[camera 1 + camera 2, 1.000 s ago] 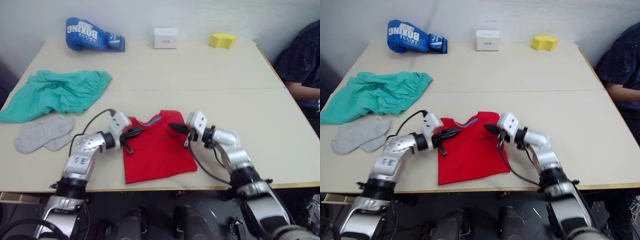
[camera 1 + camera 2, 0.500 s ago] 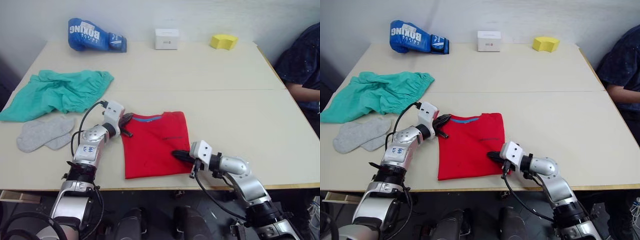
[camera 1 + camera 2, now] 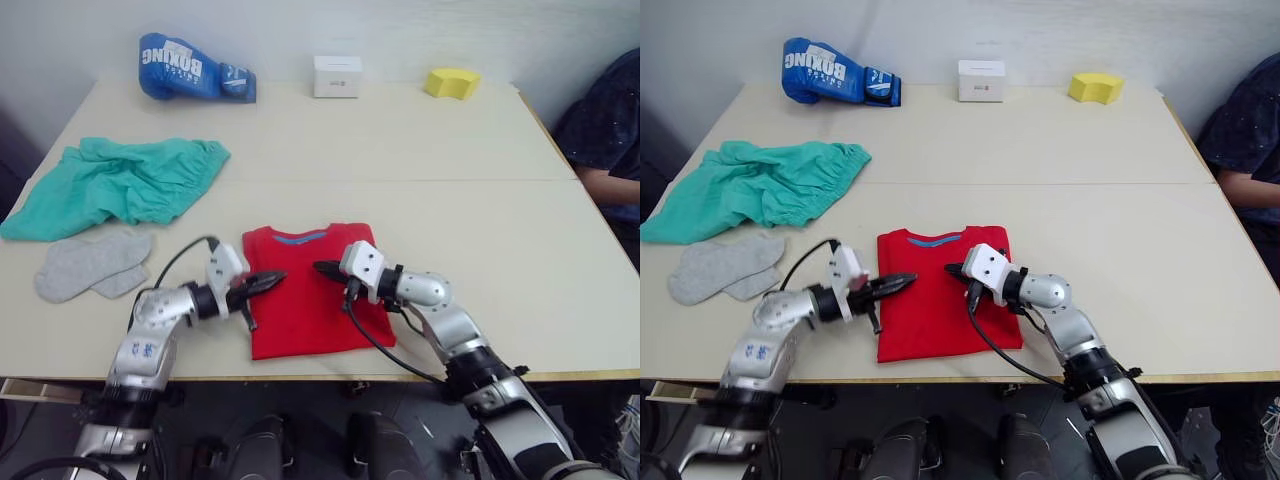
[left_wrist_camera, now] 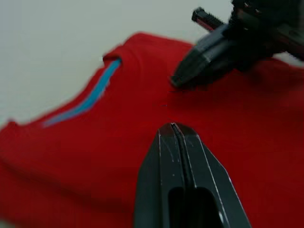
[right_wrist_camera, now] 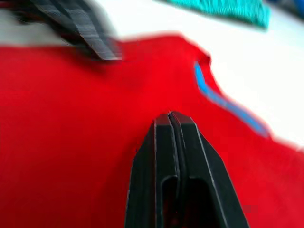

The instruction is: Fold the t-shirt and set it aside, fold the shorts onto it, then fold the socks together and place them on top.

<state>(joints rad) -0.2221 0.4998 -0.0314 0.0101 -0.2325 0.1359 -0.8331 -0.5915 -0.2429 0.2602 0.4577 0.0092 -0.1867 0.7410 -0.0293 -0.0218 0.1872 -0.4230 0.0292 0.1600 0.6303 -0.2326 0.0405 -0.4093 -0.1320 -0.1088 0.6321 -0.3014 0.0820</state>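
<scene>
Both my arms are swinging back in over the t-shirt point(image 3: 312, 288) now: half a second ago my right gripper point(image 3: 322, 268) was down at the shirt's near right corner and my left gripper point(image 3: 270, 279) was up by the collar, and now they are meeting tip to tip over the middle of the cloth. I'm seeing both sets of fingers pressed together, holding nothing, in each wrist view.

I'm looking at the t-shirt lying as a folded rectangle at the near middle of the table point(image 3: 480, 200), collar with its blue band facing away from me, long axis running from me outward. It's directly under both grippers, so neither arm is nearer.

The near hem is lying close to the table's front edge, so I'm judging there's little room toward me. The shorts point(image 3: 125, 185) and socks point(image 3: 88, 264) are lying well off to my left. To the right, bare tabletop is running out toward a seated person point(image 3: 605, 130), which looks to me like the open room for setting the shirt aside.
</scene>
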